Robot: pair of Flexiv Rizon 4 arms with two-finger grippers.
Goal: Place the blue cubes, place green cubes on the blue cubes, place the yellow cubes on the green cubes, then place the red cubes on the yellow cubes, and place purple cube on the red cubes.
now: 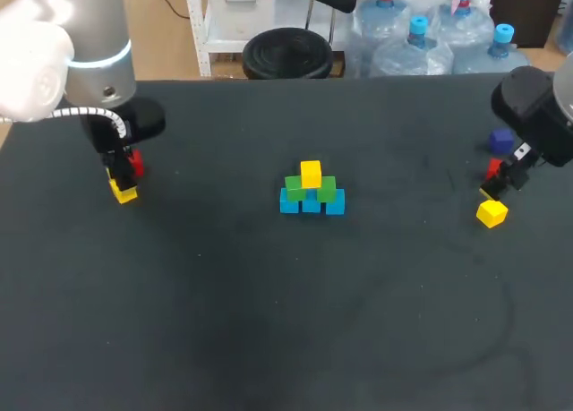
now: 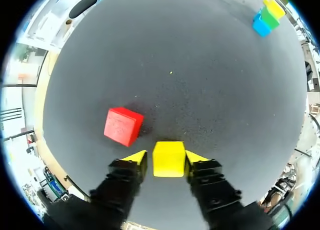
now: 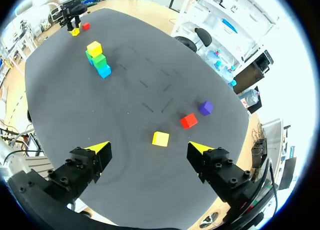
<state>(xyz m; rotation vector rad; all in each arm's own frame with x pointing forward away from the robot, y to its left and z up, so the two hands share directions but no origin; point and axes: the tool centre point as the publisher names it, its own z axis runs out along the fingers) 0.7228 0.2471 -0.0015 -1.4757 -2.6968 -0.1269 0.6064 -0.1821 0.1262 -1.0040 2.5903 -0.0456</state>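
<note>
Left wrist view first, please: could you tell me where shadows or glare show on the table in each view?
Left wrist view: the small red cube throws a soft dark shadow on the black table, on its side nearer the yellow cube. Head view: even light, the blue, green and yellow cube stack barely shadowed. Right wrist view: no glare on the table.

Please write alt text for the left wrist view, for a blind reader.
A yellow cube sits on the table between the open fingers of the left gripper. A red cube lies beside it; a stack of blue, green and yellow cubes stands far ahead.
</note>
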